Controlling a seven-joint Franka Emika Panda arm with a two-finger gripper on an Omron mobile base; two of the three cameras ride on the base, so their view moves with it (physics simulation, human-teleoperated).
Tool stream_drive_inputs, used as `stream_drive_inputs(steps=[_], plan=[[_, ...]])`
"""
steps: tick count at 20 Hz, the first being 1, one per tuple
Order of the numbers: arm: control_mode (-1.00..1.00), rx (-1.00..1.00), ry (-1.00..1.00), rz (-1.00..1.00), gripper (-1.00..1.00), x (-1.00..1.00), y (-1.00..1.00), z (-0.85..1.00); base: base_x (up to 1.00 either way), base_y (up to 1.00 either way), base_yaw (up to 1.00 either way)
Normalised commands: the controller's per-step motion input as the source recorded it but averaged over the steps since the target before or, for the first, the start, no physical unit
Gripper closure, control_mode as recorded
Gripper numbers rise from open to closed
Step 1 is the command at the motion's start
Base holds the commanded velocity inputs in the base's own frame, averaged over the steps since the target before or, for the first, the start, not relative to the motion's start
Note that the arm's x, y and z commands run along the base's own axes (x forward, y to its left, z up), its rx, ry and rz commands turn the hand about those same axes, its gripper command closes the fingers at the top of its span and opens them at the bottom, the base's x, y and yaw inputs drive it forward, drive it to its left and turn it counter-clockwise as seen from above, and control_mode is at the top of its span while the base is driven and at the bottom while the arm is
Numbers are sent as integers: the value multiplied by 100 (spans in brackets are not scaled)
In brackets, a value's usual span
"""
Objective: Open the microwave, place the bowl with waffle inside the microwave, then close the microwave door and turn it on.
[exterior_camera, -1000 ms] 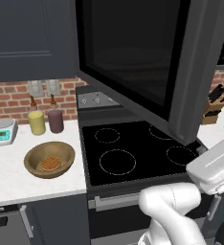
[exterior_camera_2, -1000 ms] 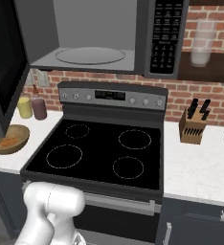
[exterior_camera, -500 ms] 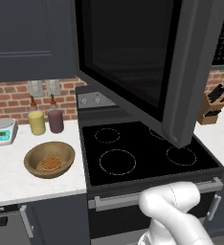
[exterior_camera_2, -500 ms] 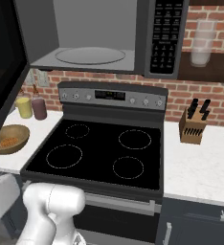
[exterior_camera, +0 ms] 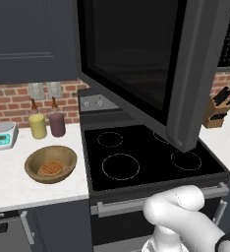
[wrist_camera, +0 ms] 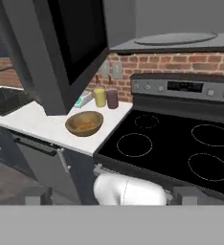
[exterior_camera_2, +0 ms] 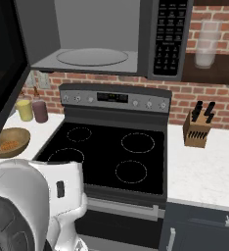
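Note:
The microwave [exterior_camera_2: 94,34] hangs over the stove with its light grey inside and glass turntable [exterior_camera_2: 92,56] exposed. The microwave door [exterior_camera: 136,64] stands swung wide open toward the left, also seen as the microwave door [wrist_camera: 61,48]. The brown bowl [exterior_camera: 50,164] sits on the white counter left of the stove, with the waffle [exterior_camera: 51,168] lying in it. It shows again as the bowl [exterior_camera_2: 9,142] and the bowl [wrist_camera: 84,123]. My gripper [wrist_camera: 111,195] is high up, back from the stove, well apart from bowl and door, open, with nothing between its fingers.
The black stove top [exterior_camera: 146,157] lies below the microwave. A yellow jar [exterior_camera: 37,126], a maroon jar [exterior_camera: 57,124] and a small scale [exterior_camera: 1,135] stand behind the bowl. A knife block [exterior_camera_2: 197,128] is on the right counter. The open door overhangs the bowl's side.
My hand has left the edge of the open door and drawn back from the stove, still high, its fingers spreading wider. The door stays open; the bowl has not moved.

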Motion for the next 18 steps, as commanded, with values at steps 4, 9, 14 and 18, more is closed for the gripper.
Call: stream_drive_inputs(steps=[4, 9, 14, 18], plan=[[-100, 25, 14, 28, -100, 100, 15, -12, 0, 0, 0], [-100, 27, 3, 27, -100, 97, 19, -18, 0, 0, 0], [-100, 33, 5, 37, -100, 81, 28, -11, 0, 0, 0], [-100, 35, 1, 31, -100, 62, 47, -12, 0, 0, 0]])
